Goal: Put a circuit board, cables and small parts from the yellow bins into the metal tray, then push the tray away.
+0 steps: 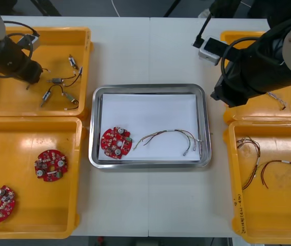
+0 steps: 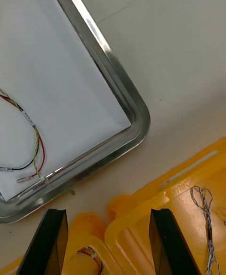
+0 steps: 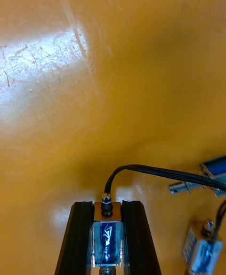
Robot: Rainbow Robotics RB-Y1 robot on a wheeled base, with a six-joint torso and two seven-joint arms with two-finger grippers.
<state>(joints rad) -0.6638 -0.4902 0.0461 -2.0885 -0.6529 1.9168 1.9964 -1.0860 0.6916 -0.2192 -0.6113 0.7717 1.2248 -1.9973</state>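
Note:
My left gripper [image 3: 107,230] is shut on a small metal part [image 3: 107,244] with a blue label, low over the floor of the far left yellow bin [image 1: 12,102]. A black cable [image 3: 160,172] runs from that part toward the other parts. In the front view the left arm [image 1: 12,59] reaches into this bin. The metal tray [image 1: 150,88], white inside, holds a red circuit board [image 1: 116,142] and a red and yellow cable [image 1: 173,137]. My right gripper [image 2: 108,242] hangs open and empty above the rims of the right bins, beside the tray's corner [image 2: 136,129].
Black cables with small metal parts [image 1: 63,84] lie in the far left bin. Two circuit boards [image 1: 51,165] sit in the near left bin. Red and yellow cables [image 1: 260,164] are in the near right bin, and twisted blue and white cables [image 2: 205,218] in the far right one.

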